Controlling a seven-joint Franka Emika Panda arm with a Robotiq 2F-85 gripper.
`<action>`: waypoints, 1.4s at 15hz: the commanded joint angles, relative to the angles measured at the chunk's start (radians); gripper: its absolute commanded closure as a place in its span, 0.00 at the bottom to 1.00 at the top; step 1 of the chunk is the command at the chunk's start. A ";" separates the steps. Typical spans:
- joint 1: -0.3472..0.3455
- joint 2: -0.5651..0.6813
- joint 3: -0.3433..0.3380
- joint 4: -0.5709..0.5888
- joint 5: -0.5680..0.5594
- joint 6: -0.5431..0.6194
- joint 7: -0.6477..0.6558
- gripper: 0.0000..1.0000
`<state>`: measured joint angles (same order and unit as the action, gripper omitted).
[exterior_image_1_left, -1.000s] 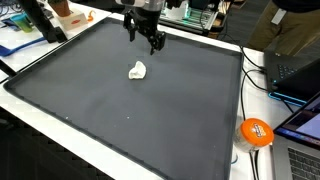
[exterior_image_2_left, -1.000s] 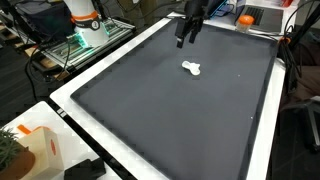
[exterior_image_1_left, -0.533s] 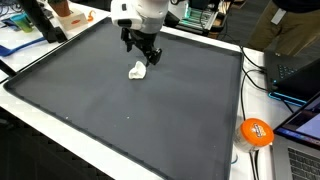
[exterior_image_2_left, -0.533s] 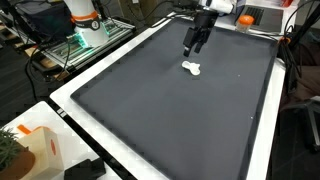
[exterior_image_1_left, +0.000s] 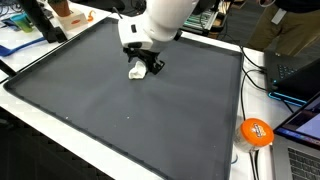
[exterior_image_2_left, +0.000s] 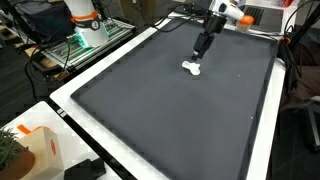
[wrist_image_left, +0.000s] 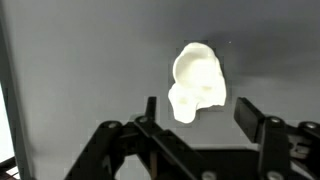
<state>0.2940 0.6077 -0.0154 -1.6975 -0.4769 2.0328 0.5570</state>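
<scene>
My gripper (wrist_image_left: 196, 108) is down low over the dark mat (exterior_image_1_left: 120, 125), near its far edge in both exterior views. The jaws stand apart: the wrist view shows a finger (wrist_image_left: 150, 110) on one side and its partner on the other, with mat visible between each of them and the object. That object is a small white crumpled lump (wrist_image_left: 197, 75) lying flat on the mat. Its lower part sits in the gap between my fingertips and the rest extends beyond them. I see no contact on either side. In an exterior view the gripper (exterior_image_1_left: 148, 67) is just beside the lump (exterior_image_1_left: 136, 71). An orange round item (exterior_image_1_left: 256, 132) lies off the mat, well apart.
</scene>
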 joint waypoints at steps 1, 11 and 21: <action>0.013 0.083 -0.015 0.082 0.003 -0.037 -0.046 0.27; 0.011 0.126 -0.016 0.137 0.050 -0.091 -0.100 0.99; -0.008 0.114 -0.009 0.148 0.119 -0.128 -0.114 0.60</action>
<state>0.2967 0.7239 -0.0283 -1.5599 -0.4008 1.9336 0.4643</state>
